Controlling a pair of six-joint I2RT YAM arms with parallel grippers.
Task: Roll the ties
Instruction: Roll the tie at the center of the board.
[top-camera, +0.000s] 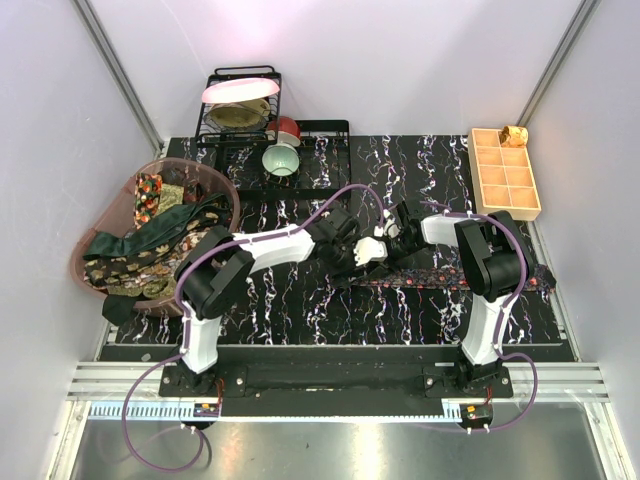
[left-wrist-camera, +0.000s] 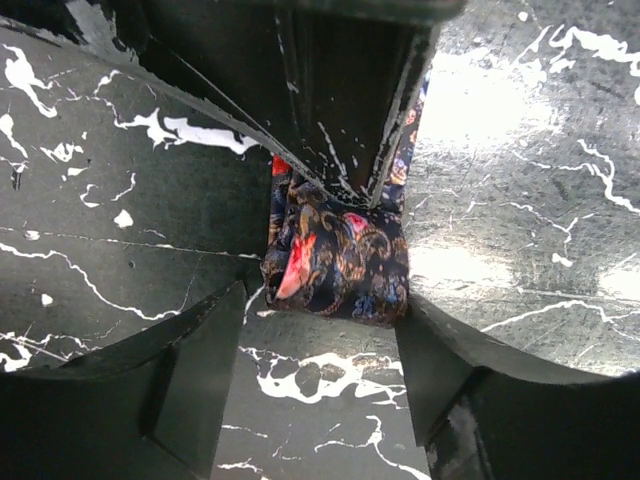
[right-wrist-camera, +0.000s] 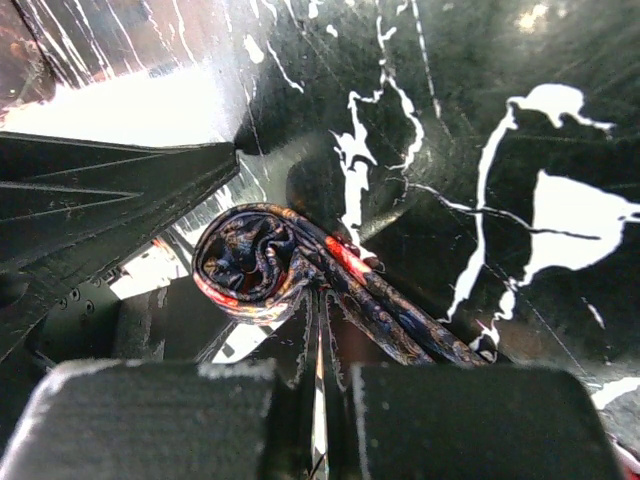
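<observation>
A dark tie with red and gold paisley (top-camera: 450, 276) lies flat across the marbled black mat, and its left end is wound into a small roll (right-wrist-camera: 250, 260). My right gripper (right-wrist-camera: 320, 345) is shut on the roll's edge, pinching the fabric; it shows in the top view (top-camera: 388, 240) too. My left gripper (left-wrist-camera: 320, 310) is open, with the end of the roll (left-wrist-camera: 335, 255) just ahead of its two fingertips (left-wrist-camera: 225, 310). It meets the right one mid-table (top-camera: 365, 255). Other ties (top-camera: 150, 240), dark green and brown-gold, lie piled in a pink basket (top-camera: 190, 166) at the left.
A tan gridded tray (top-camera: 505, 170) stands at the back right with a small brown thing in one corner. A black dish rack (top-camera: 215, 100) with a pink plate, a red bowl and a teal bowl (top-camera: 282, 160) stands at the back. White walls enclose the mat.
</observation>
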